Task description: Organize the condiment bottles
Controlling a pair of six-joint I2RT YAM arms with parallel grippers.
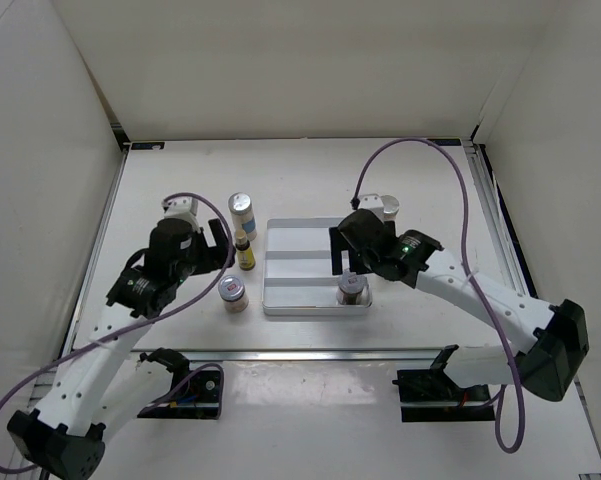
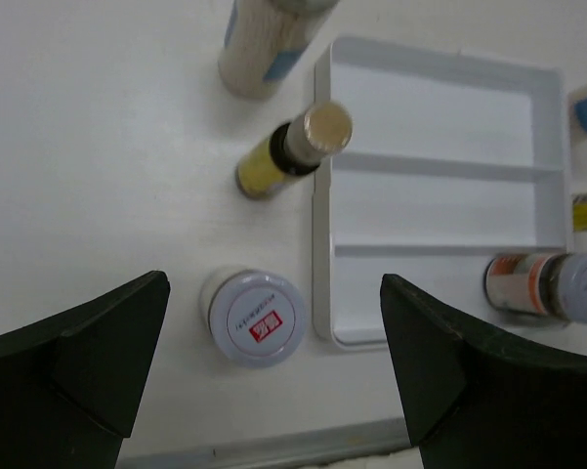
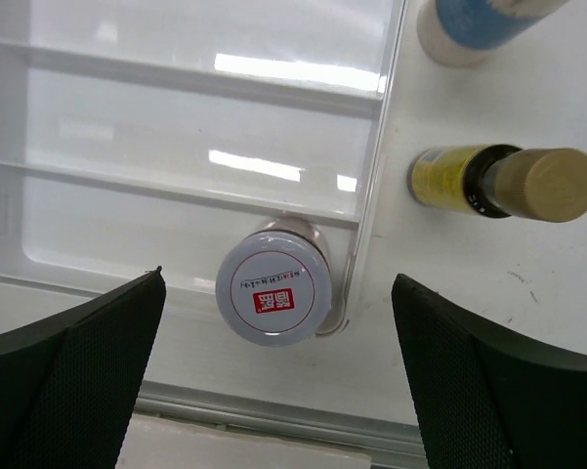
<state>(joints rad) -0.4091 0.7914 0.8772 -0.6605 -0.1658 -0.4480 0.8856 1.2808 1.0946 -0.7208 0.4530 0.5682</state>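
White table (image 1: 380, 180); silver-lidded jar (image 3: 273, 291) upright in tray (image 1: 305, 262)

The top camera looks steeply down from above and behind the arm bases, taking in the whole table (image 1: 180, 190). Both wrist cameras look down from close range, sharing the white tray (image 2: 322, 195) and the silver-lidded jar (image 3: 273, 293) in it

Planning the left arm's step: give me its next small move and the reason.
Probably lower the open left claw around the silver-lidded jar: it stands on the table beside the tray, roughly below the claw.
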